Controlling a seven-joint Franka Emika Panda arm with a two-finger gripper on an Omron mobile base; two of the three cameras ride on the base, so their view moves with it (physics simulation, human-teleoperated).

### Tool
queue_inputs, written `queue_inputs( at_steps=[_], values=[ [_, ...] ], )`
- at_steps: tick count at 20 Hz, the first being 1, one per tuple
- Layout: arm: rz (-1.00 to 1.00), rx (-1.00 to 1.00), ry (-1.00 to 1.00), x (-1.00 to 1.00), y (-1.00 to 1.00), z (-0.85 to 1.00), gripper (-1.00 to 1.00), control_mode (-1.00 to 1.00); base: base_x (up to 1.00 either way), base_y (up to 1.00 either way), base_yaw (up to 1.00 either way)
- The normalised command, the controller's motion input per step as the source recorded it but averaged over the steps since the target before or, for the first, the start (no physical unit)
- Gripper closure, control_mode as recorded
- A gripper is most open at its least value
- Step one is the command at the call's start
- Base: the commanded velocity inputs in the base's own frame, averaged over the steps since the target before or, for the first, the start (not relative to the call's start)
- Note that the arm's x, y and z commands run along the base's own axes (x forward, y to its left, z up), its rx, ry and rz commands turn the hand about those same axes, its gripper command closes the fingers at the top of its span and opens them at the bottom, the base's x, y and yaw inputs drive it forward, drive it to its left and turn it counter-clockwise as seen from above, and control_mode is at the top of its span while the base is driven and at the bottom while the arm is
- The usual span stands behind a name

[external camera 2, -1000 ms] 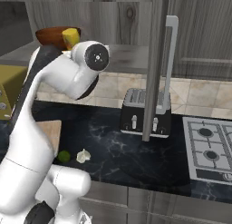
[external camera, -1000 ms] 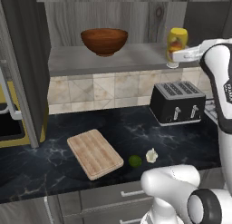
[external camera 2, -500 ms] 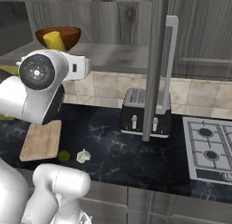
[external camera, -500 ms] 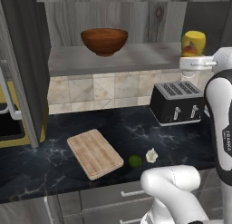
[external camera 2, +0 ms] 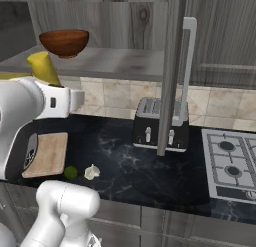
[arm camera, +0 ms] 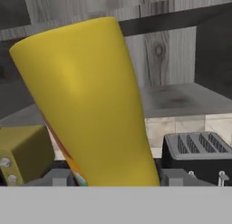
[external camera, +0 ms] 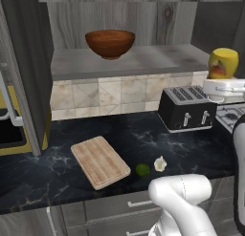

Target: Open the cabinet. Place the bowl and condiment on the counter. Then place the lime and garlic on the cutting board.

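Since a second ago the condiment bottle has left the cabinet shelf and swung out to the right, clear of the cabinet.

Left base view: the condiment bottle hangs above the black toaster, carried by the pincer, whose jaws I judge are closed on the bottle's lower end. The wooden bowl sits on the shelf of the open cabinet, well left of the toaster. On the desk, the cutting board lies left of the toaster, with the lime and garlic just beside the board's right corner, not on it.

Right base view: the bottle tilts above the white wrist, left of the toaster; the bowl stays up on the shelf.

Hand view: the bottle stands slanted between the finger tips, the toaster low at the right.

The step in hand is setting the condiment down. Next calls for lowering it onto bare desk, clear of the toaster, and releasing it upright.
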Motion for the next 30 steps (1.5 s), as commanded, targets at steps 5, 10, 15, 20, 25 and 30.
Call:
queue_inputs(
  at_steps=[5, 10, 15, 20, 25, 30],
  values=[
    [-0.03, -0.01, 0.00, -0.26, 0.00, -0.44, 1.00, -1.00, 0.00, 0.00, 0.00],
    [-0.03, -0.03, 0.00, -0.04, 0.00, -0.58, 1.00, -1.00, 0.00, 0.00, 0.00],
    [-0.04, -0.01, 0.00, 0.00, 0.00, -0.55, 1.00, -1.00, 0.00, 0.00, 0.00],
    [-0.03, 0.00, 0.00, 0.00, -0.06, -0.45, 1.00, -1.00, 0.00, 0.00, 0.00],
    [-0.03, 0.00, 0.00, 0.00, -0.09, -0.50, 1.00, -1.00, 0.00, 0.00, 0.00],
    [-0.04, 0.00, -0.06, 0.03, 0.00, -0.70, 1.00, -1.00, 0.00, 0.00, 0.00]
  ],
)
